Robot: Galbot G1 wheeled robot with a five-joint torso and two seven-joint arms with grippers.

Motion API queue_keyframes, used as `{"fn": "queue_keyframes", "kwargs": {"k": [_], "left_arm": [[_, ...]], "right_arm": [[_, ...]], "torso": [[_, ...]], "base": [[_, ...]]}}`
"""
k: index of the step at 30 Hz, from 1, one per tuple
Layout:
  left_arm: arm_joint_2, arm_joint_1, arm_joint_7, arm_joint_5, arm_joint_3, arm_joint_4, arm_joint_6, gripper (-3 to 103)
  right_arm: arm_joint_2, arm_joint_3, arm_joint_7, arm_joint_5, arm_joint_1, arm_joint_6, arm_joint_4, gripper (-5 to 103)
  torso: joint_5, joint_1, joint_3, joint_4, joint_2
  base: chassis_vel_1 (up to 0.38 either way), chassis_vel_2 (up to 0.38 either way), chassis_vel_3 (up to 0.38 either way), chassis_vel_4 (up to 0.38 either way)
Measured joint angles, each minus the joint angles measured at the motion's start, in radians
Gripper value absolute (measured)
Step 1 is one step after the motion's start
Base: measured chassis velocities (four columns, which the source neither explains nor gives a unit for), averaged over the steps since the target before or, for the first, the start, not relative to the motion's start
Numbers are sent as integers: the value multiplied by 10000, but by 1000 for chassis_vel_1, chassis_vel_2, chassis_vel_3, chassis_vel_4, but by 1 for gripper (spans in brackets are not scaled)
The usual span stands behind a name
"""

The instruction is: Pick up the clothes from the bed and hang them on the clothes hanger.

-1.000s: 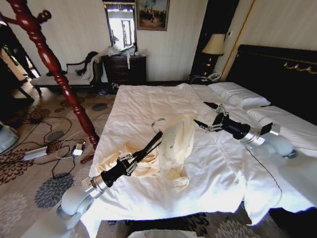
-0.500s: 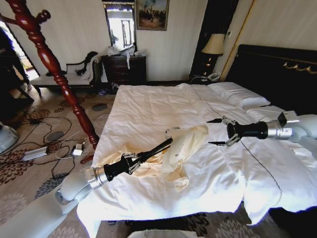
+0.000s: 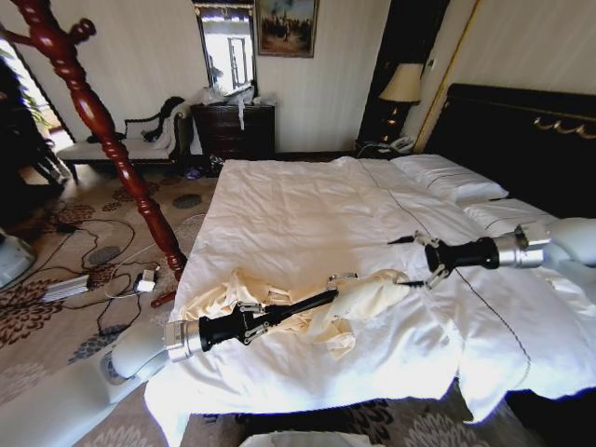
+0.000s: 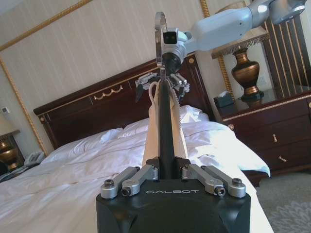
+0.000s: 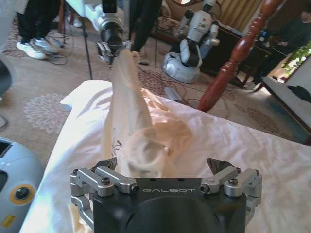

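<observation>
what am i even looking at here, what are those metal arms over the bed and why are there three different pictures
It is a wheeled robot with two arms, each ending in a gripper. One picture comes from a camera on its head, looking down at the bed; the other two come from cameras on its wrists, so each looks along its own gripper toward the other arm.

The left gripper is shut on a clothes hanger, held out over the mattress. A cream-yellow garment, the clothes, is draped over the hanger, and the rest of it trails on the white sheet.

The right gripper reaches in from the other side with its fingers open, at the raised end of the garment.
</observation>
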Motion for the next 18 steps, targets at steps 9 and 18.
{"fn": "queue_keyframes", "kwargs": {"k": [9,18], "left_arm": [[34,-61,-10,-182,-79,-28,66,15],[177,-84,-28,-281,-83,-245,141,15]], "right_arm": [[201,-168,-91,-108,-43,-233,400,94],[371,-255,-342,-527,-34,-469,254,62]], "torso": [[-1,0,0,1,0],[0,0,0,0,0]], "base": [[0,0,0,0],[0,0,0,0]]}}
